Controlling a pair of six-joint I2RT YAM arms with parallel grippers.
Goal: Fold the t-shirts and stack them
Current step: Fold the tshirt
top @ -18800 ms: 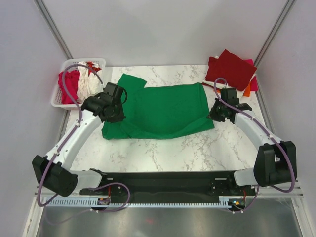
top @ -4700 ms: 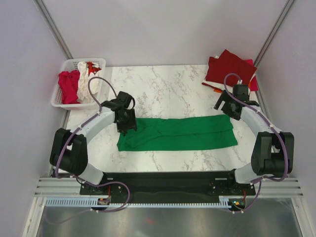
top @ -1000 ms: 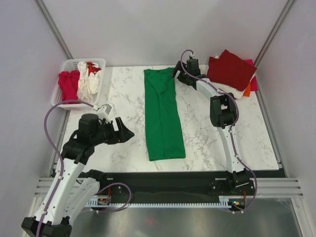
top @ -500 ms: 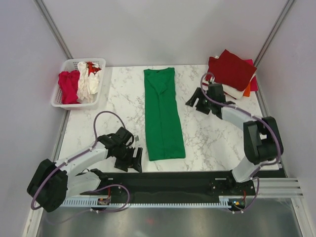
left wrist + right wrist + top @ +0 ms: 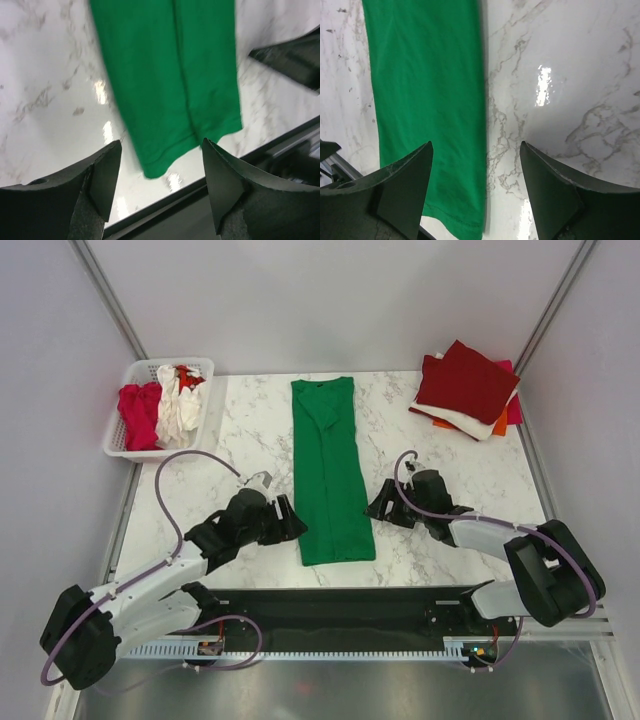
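Note:
The bright green t-shirt (image 5: 330,475) lies flat as a long narrow strip running from the back of the table to its front edge, collar end at the back. My left gripper (image 5: 292,524) is open, low beside the strip's near left edge, with nothing between its fingers. In the left wrist view the shirt's near hem (image 5: 170,90) lies just ahead of the open gripper (image 5: 160,172). My right gripper (image 5: 378,506) is open at the strip's near right edge. The right wrist view has the shirt's edge (image 5: 430,100) under the open gripper (image 5: 476,175).
A white slatted basket (image 5: 118,448) at the back left holds magenta, white and red shirts (image 5: 160,405). A stack of folded shirts (image 5: 468,385), dark red on top, sits at the back right. The table's black front rail (image 5: 340,600) runs just below the green hem.
Both arms have swung in to the green strip's near end: the left from the front left, the right from beside the back-right stack. The shirt has not moved.

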